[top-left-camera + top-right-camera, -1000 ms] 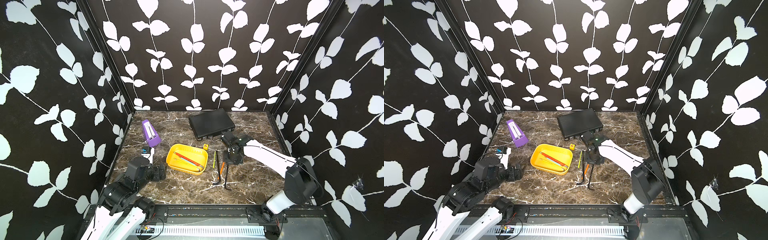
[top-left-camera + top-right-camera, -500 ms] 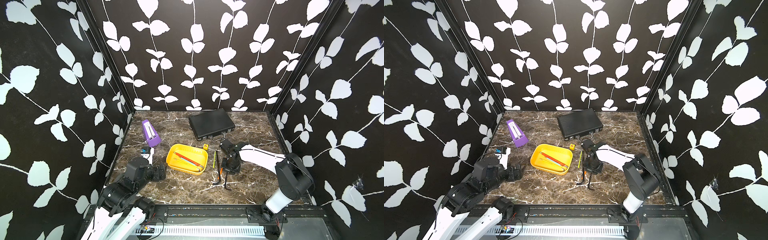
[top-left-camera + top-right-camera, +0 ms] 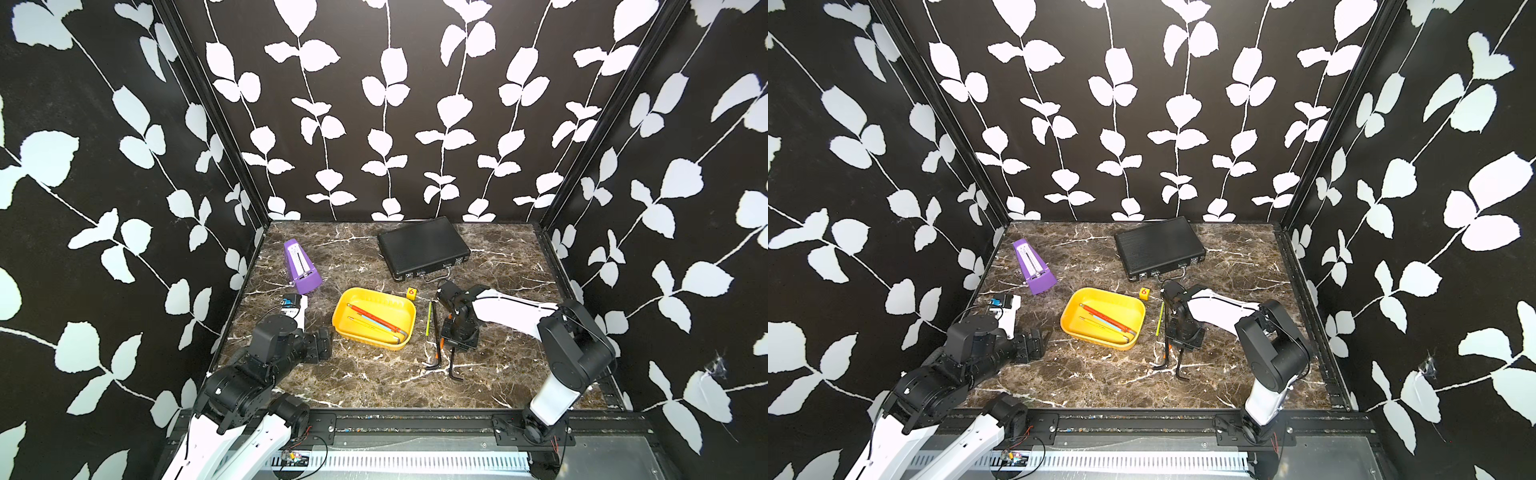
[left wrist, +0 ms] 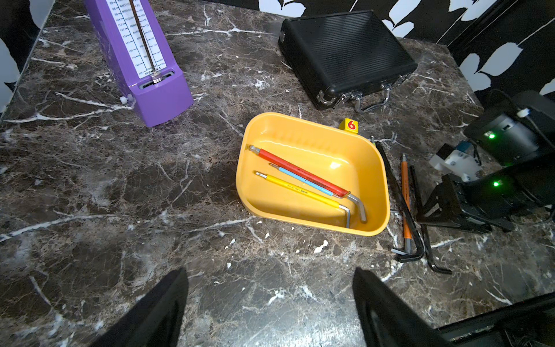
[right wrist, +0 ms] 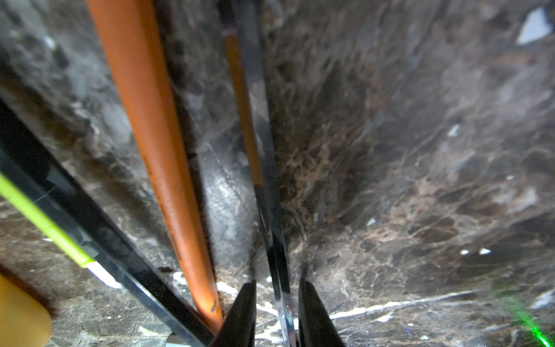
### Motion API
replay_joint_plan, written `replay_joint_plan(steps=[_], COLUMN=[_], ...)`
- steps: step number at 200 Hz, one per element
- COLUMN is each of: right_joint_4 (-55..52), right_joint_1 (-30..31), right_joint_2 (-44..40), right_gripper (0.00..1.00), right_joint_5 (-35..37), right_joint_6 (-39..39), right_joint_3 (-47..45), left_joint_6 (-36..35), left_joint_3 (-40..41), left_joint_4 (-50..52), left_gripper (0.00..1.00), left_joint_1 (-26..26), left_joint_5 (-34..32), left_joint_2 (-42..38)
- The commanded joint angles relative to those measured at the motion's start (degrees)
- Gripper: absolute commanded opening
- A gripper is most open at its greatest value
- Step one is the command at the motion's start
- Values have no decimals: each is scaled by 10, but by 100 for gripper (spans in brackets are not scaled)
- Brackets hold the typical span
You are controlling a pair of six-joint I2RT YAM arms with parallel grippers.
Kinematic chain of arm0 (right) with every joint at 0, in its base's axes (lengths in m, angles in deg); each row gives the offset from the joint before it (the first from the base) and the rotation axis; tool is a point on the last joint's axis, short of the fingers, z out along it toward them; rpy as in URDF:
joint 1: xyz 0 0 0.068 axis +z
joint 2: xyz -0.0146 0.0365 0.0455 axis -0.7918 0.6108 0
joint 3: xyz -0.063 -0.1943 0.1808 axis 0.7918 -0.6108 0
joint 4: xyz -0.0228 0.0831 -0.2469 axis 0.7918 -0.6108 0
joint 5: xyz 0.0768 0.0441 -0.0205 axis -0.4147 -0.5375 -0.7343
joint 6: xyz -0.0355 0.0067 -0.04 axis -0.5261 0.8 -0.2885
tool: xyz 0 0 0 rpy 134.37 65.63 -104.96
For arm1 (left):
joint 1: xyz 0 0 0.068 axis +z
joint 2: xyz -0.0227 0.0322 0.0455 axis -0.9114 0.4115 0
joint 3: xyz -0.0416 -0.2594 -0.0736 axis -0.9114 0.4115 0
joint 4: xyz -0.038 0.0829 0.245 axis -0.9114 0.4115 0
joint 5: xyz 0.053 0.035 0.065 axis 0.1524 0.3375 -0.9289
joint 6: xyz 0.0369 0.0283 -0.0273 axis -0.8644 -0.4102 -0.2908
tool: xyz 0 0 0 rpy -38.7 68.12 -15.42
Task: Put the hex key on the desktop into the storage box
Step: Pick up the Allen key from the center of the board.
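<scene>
Several hex keys lie on the desktop right of the yellow storage box: a lime one, a long black one, an orange one and a thin black hex key. My right gripper points down at the desktop, its jaws narrowly open on either side of the thin black key's shaft. My left gripper hovers open and empty, left of the box. Red, blue and yellow keys lie in the box.
A black ribbed case lies at the back. A purple metronome stands at the back left, and a small yellow cube sits by the box's far corner. The orange key lies just beside one right fingertip.
The right gripper has come forward and down along the keys to the desktop, straddling the thin black key. The left arm has not moved.
</scene>
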Motion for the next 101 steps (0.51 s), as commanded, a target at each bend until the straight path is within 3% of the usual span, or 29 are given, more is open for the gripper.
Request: replay_joint_plan(steps=[1,50,101], right_joint_4=[-22,-30,-28], right_joint_1=[-1,-1,-1], right_joint_2=[15,35,48], right_gripper=[26,22,9], right_joint_5=[5,0,-2], right_joint_6=[4,-5,-12], right_joint_3=[4,12,5], left_joint_6=[-4,-4,-4], left_joint_3=[4,5,6], left_joint_4=[-10,-10,-11], left_gripper=[87,87,87], left_joint_1=[-2,-2,-2], left_joint_5=[1,0,-2], left_joint_2=[-4,-3,-4])
